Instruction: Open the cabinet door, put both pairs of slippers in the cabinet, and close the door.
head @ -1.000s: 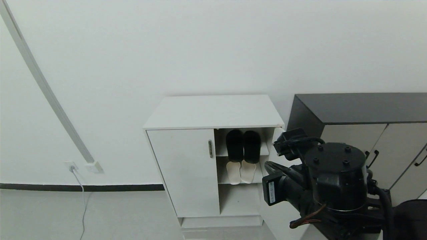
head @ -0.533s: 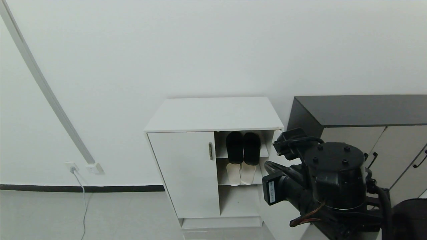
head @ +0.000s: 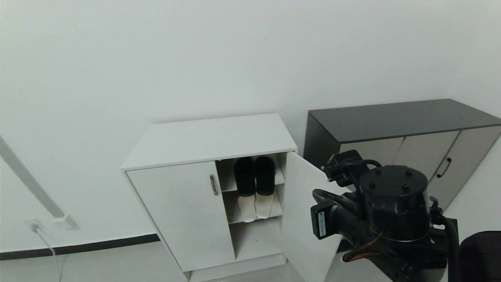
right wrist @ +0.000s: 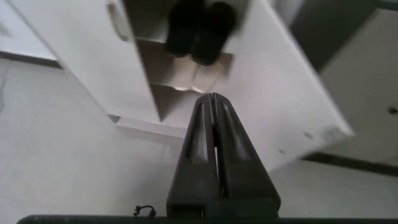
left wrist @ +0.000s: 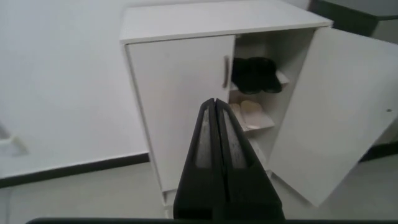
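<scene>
In the head view the white cabinet [head: 211, 139] stands at lower centre of the frame, against the wall. Its left door [head: 184, 213] is closed. Its right door [head: 303, 207] is swung wide open, with the free edge toward the right arm [head: 391, 211] in the lower right corner.

Inside the open half, the black slippers [head: 254, 176] sit side by side on the upper shelf. The white slippers [head: 255, 206] sit on the shelf just below — both pairs are in the cabinet.

The left gripper [left wrist: 215, 109] has its fingers pressed flat together and holds nothing. It hangs well apart from the cabinet, pointing at the closed left door near the handle [head: 213, 184].

The right gripper [right wrist: 213, 99] is likewise closed to a hairline seam and empty. Both pairs lie ahead of its fingertips, not touched, and the open door is off to one side.

A dark cabinet [head: 391, 117] stands at the right of the head view — just beside the white one.
</scene>
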Available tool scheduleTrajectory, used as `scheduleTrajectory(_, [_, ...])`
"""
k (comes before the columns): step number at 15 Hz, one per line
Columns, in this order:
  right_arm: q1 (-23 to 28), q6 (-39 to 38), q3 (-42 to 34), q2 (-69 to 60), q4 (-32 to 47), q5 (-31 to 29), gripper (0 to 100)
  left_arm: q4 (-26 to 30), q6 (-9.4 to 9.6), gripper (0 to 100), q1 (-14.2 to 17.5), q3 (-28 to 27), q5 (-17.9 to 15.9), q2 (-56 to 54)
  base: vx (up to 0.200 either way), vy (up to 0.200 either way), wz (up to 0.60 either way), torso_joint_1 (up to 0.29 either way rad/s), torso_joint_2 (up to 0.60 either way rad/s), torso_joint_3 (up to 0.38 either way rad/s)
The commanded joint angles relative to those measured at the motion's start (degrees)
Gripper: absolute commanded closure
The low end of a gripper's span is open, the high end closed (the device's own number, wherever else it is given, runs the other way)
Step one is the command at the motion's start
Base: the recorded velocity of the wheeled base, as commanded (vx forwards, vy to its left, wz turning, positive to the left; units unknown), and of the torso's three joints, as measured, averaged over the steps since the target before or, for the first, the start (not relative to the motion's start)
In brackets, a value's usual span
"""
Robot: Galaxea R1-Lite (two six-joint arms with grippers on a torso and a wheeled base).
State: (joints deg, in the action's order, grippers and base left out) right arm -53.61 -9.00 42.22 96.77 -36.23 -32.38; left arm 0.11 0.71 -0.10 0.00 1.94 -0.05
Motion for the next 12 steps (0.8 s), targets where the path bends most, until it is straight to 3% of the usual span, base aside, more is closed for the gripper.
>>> scheduleTrajectory(1, [1.32,0.38,-0.03,0.26,-0.07,0.74,100,-0.02,0.00,100,0.01,0.00,0.08,0.05,0.000,0.000,0.00,0.000,0.00,0.000])
scheduleTrajectory(4, [3.34,0.56,0.41,0.44,-0.07,1.44,100,-0.02,0.00,100,0.01,0.00,0.08,0.14,0.000,0.000,0.00,0.000,0.00,0.000])
scheduleTrajectory(7, [6.15,1.61,1.82,2.02,-0.42,1.35,100,-0.02,0.08,100,0.01,0.00,0.08,0.05,-0.200,0.000,0.00,0.002,0.00,-0.001])
scheduleTrajectory(12, [20.30,1.70,16.06,12.57,4.77,5.66,100,0.07,0.00,100,0.01,0.00,0.00,0.05,0.000,0.000,0.00,0.000,0.00,0.000])
